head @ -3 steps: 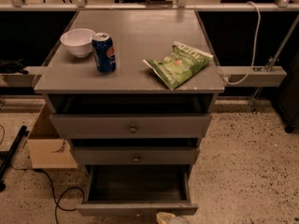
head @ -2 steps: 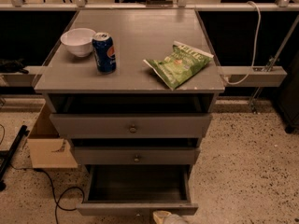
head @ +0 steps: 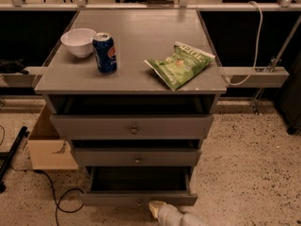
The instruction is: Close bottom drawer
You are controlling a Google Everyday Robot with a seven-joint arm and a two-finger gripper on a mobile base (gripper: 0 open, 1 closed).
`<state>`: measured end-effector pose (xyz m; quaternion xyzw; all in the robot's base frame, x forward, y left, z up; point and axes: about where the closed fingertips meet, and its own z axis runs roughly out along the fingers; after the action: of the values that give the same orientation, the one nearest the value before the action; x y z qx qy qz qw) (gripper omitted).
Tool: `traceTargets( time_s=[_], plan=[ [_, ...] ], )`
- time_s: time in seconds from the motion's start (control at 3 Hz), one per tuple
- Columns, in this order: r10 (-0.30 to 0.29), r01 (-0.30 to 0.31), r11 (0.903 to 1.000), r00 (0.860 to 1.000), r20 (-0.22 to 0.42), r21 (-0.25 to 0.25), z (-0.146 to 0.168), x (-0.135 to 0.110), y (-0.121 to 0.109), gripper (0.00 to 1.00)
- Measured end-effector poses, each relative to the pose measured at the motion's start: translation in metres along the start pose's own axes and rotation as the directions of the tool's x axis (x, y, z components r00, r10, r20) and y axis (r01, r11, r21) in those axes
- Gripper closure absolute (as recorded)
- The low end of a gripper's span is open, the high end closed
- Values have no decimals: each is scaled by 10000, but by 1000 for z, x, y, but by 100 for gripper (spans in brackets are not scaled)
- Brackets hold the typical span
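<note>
The bottom drawer is the lowest of three grey drawers and stands pulled out, its dark box open to view. Its short front panel carries a small knob, just visible at the lower edge. The middle drawer and top drawer sit above it, each pulled out a little. My gripper is a pale tip at the bottom edge of the camera view, right at the front panel of the bottom drawer, right of its centre. The arm runs off the bottom of the view.
On the grey cabinet top stand a white bowl, a blue soda can and a green chip bag. A cardboard box sits on the floor at the left, with black cables beside it. A white rail sticks out at the right.
My gripper has shifted slightly left along the bottom drawer's front. The bottom drawer has moved in a little; the other drawers and the things on top have not moved.
</note>
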<state>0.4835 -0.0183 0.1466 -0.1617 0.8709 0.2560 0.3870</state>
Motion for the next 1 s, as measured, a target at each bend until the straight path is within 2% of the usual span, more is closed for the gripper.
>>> traceTargets(
  time_s=[0.67, 1.0],
  plan=[
    [-226, 222, 9997, 9939, 1081, 46, 8, -76, 2, 100],
    [-438, 435, 9990, 9902, 1325, 51, 7, -92, 3, 100]
  ],
)
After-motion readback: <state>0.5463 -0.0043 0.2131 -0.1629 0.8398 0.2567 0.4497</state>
